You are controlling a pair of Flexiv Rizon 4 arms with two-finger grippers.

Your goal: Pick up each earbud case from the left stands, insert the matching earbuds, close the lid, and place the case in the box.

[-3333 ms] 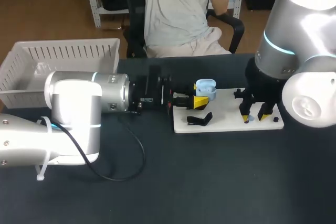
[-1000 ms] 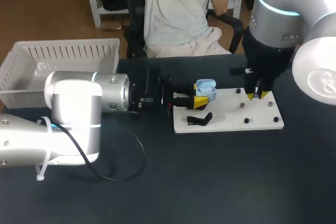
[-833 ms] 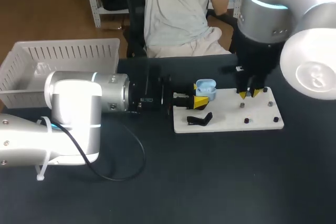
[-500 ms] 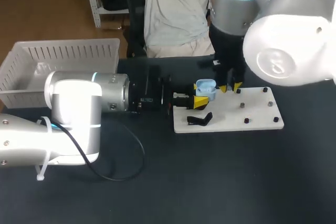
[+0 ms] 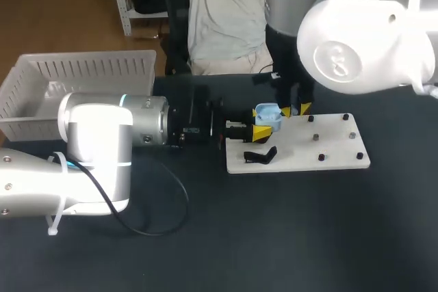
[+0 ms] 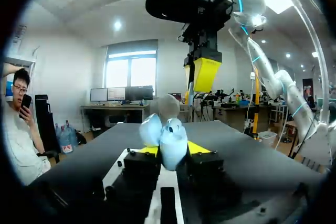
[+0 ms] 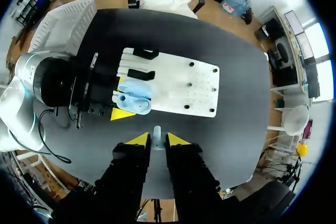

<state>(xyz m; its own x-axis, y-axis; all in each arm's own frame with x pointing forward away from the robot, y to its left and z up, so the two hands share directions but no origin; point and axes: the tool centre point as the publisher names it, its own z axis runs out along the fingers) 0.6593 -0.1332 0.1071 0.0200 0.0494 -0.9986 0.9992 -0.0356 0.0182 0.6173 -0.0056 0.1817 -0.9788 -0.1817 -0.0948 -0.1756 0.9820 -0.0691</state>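
Left tool [image 5: 262,126] lies level over the bench [image 5: 274,237], clenched on the pale blue earbud case [image 5: 268,115], one yellow tip on each side, and the lid stands open (the wrist camera shows both halves clearly). The case sits at the near end of the white board [image 5: 328,148], just above the black stand [image 5: 261,156]. The right tool [image 5: 295,110] hangs just beside the case, tips pointing down, pinching a small white earbud [image 7: 156,131] between them. Off to the left, the white basket [image 5: 82,73] sits well apart.
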